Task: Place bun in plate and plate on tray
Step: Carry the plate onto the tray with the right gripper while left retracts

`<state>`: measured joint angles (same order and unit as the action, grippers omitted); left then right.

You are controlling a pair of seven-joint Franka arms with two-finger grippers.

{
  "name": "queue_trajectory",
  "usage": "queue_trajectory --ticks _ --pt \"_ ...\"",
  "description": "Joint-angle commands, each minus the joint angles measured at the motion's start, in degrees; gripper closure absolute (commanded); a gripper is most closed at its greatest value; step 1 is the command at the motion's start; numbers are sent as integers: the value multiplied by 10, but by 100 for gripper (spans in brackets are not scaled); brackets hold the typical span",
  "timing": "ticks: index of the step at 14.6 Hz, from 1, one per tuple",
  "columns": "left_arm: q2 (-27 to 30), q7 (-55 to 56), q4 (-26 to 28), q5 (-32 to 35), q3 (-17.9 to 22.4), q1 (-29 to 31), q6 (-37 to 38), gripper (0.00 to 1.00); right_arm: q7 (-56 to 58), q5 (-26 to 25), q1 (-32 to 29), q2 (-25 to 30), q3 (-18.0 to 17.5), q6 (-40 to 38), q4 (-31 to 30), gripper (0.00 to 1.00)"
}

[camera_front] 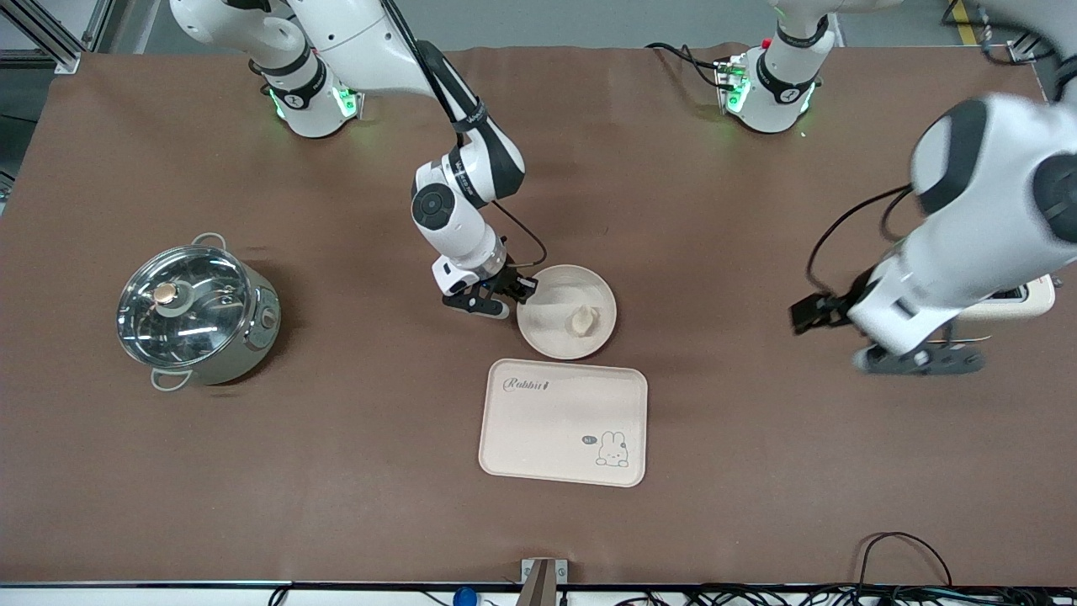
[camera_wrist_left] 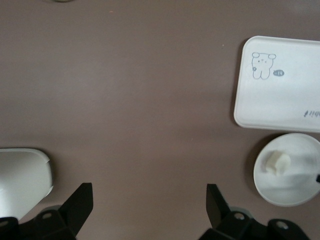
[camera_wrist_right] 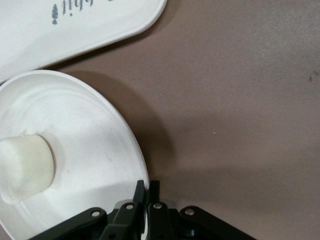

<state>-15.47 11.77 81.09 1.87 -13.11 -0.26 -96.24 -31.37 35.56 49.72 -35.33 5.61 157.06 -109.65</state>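
Note:
The round cream plate (camera_front: 565, 313) lies mid-table with the small pale bun (camera_front: 583, 318) in it. The rabbit tray (camera_front: 564, 422) lies just nearer the front camera than the plate, apart from it. My right gripper (camera_front: 515, 296) is shut on the plate's rim at the edge toward the right arm's end; in the right wrist view one finger is inside the rim and one outside (camera_wrist_right: 147, 192), with the plate (camera_wrist_right: 90, 150) and bun (camera_wrist_right: 25, 167) close by. My left gripper (camera_front: 917, 358) is open and empty over bare cloth at the left arm's end (camera_wrist_left: 149, 200).
A steel pot with a glass lid (camera_front: 198, 310) stands toward the right arm's end. A cream appliance (camera_front: 1014, 301) sits partly hidden under the left arm. The left wrist view also shows the tray (camera_wrist_left: 280, 85) and the plate (camera_wrist_left: 289, 170).

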Motion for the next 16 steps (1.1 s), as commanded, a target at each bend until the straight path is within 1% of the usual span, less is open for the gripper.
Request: queue_trajectory --ticks 1,4,6,8,10,13,14,16 --pt "83 -3 -5 5 -2 -3 67 0 8 8 7 2 3 19 5 100" --pt "119 -6 -3 5 -4 6 96 0 12 14 -2 55 1 11 2 100" --pt "124 -33 11 4 -1 15 100 0 14 16 -21 57 1 -2 24 99" --pt "141 -64 28 2 6 21 100 0 17 12 -33 48 4 -23 72 100" --pt "144 -64 32 3 35 -8 100 0 37 10 -60 1 4 -60 136 100" --pt "140 -68 28 3 52 -5 99 0 128 14 -111 -60 4 -169 248 100" --pt "138 -66 26 3 55 -4 100 0 131 11 -117 -82 4 -186 278 100" --pt "137 -67 25 1 56 -4 99 0 139 9 -135 -131 5 -193 339 100"
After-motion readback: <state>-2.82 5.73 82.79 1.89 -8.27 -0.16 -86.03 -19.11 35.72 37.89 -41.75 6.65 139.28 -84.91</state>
